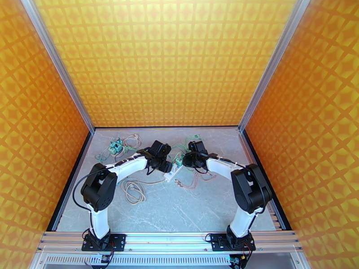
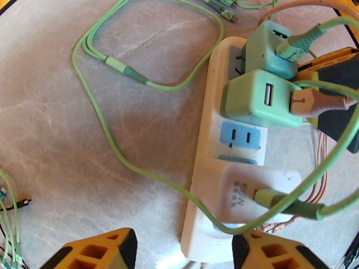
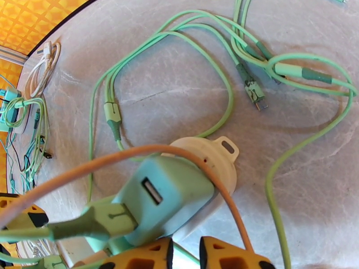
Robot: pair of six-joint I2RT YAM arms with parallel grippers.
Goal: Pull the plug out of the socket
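Nearest, the left gripper (image 2: 181, 245) stands open and empty, its jaws either side of the near end of the one strip (image 2: 207, 131), which lies mid-table (image 1: 179, 211). On it I count three plugs: a white plug (image 2: 251, 189) first, then a bare socket (image 2: 240, 137), then two green plugs (image 2: 256, 97) at the far end. The right gripper (image 3: 185, 253) sits at those, jaws almost together; whether it pinches anything I cannot tell. These green plugs look light, hard and smooth. Best to take one by its flat sides, not its lead, and the strip will likely lift unless pinned. Loose green cables (image 3: 112, 117) lie beyond, too tangled to count.
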